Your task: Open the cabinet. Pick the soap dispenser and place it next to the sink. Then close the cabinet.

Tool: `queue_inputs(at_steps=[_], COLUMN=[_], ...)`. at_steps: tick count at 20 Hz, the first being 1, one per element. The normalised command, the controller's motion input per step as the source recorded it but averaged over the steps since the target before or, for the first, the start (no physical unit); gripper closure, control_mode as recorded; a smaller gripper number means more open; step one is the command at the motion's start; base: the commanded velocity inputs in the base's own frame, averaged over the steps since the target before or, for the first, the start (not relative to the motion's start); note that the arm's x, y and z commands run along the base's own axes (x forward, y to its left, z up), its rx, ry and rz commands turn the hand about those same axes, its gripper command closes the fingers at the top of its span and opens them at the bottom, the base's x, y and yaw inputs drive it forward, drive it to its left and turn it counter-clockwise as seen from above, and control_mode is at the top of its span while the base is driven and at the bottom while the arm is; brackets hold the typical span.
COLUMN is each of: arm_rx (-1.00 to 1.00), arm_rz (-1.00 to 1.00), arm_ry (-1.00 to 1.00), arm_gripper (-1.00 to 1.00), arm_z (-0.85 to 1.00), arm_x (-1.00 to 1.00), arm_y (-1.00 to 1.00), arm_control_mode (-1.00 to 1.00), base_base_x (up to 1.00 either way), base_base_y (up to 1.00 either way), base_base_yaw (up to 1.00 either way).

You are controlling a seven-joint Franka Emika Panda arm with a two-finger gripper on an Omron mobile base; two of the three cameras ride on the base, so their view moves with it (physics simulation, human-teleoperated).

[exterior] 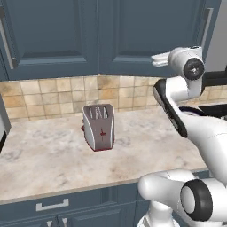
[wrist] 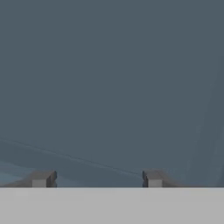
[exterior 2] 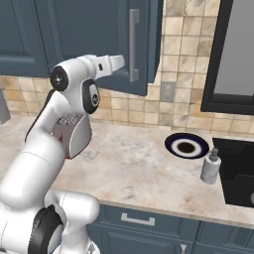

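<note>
No readable labels or writing anywhere I can see. My fingers (wrist: pixel 97 179) stand apart with nothing between them, nose-on to the cabinet (exterior 2: pixel 99 44) door: dark slate-blue, recessed panel, long light-grey bar handle (exterior 2: pixel 134 44) just right of the hand. Soap dispenser (exterior 2: pixel 211 166) is well below and right of the fingers, upright on the worktop (exterior 2: pixel 134 173): small grey-silver cylinder, darker pump head, beside the black sink (exterior 2: pixel 238 171) and near a dark plate (exterior 2: pixel 187 145). Silver-and-red toaster (exterior: pixel 99 127) sits below, to the left.
</note>
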Motion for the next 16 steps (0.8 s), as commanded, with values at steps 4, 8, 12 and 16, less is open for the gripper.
queue_inputs(at_steps=[4,8,12,16], arm_rx=[0.0,0.0,0.0,0.0], arm_rz=[0.18,0.19,0.19,0.18], arm_ry=[0.25,0.29,0.28,0.15], arm_gripper=[-1.0,-1.0,-1.0,-1.0], arm_z=[0.15,0.04,0.0,-0.04], arm_x=[0.12,0.1,0.12,0.41], arm_y=[-0.4,-0.27,-0.16,-0.08], arm_control_mode=[-1.0,-1.0,-1.0,-1.0], base_base_x=[0.0,0.0,0.0,0.0], base_base_y=[0.0,0.0,0.0,0.0], base_base_yaw=[0.0,0.0,0.0,0.0])
